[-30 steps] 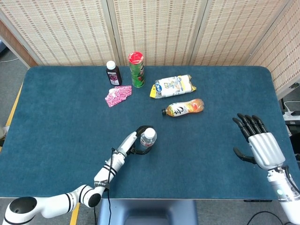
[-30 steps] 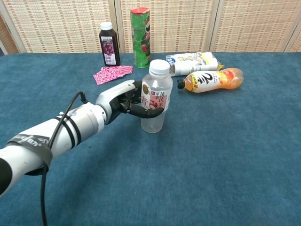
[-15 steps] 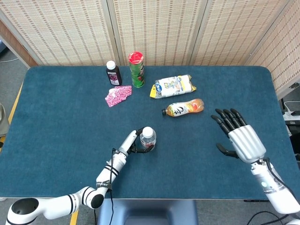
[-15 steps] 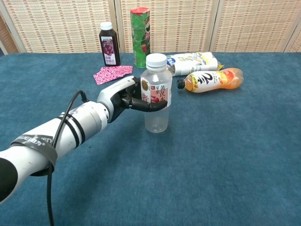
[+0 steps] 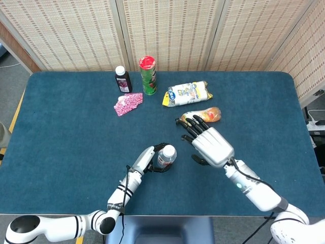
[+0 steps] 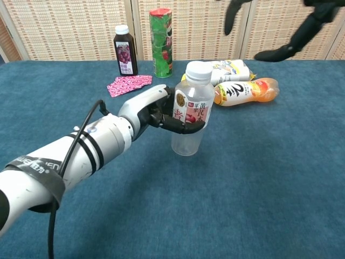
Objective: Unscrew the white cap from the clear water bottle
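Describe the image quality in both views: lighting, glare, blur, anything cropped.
Head view: even, soft light, no glare, sharp throughout; the right hand hides part of the orange bottle. Chest view: the water bottle and left hand are sharp; the right hand is dark, slightly blurred, cropped at the top edge.

The clear water bottle [image 6: 191,120] is showing a pale label with dark red Chinese characters in the chest view, though they are too small to make out with certainty. The orange drink bottle [image 6: 247,90] lying on its side is displaying a large black "2" on its white label. Grey lettering is running along a black band [image 6: 33,165] on the left arm, too blurred to read.
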`<state>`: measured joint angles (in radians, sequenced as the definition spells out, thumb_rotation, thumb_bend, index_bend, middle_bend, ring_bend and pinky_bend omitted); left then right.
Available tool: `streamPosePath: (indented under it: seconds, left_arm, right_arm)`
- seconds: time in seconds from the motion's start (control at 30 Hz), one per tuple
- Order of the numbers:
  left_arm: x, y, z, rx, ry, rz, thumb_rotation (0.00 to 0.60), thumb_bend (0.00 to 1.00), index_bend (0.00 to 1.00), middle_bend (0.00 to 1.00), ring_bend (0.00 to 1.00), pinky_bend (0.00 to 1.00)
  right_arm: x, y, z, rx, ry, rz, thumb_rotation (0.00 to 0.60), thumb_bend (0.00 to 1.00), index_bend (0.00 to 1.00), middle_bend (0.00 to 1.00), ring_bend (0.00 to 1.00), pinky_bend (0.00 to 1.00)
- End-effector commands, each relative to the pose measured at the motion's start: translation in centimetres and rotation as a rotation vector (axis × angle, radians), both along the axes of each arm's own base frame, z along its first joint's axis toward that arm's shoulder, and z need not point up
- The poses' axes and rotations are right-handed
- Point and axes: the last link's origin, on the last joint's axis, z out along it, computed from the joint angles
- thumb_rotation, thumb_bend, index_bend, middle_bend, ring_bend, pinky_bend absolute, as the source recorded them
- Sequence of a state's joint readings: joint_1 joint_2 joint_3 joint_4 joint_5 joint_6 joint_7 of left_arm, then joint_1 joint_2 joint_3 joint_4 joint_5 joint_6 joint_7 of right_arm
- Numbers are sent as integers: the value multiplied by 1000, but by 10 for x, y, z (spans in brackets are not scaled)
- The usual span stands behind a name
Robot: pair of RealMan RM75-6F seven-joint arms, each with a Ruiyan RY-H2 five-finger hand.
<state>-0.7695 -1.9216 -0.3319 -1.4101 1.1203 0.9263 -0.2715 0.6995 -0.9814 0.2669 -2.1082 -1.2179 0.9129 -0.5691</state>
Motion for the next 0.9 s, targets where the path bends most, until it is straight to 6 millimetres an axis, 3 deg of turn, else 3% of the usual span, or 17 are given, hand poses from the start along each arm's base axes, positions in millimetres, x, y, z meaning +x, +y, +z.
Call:
streamPosePath:
  seconds: [0.03,0.3,0.9]
  left_arm:
    - [3,-1,2,-5,4,10,600,345,424,506,271,206]
    - [5,-1,2,-12,13,15,600,344,424,505,270,205]
    - [6,-6,2,-13,26,-13,600,345,424,505,271,213]
  right_arm:
    - [25,1,-24,54,-9,12,534,250,298,0,0,0]
    - [38,0,-42,67,36,3,533,250,311,0,0,0]
    - [43,-7,-44,46,91,-50,533,250,343,0,0,0]
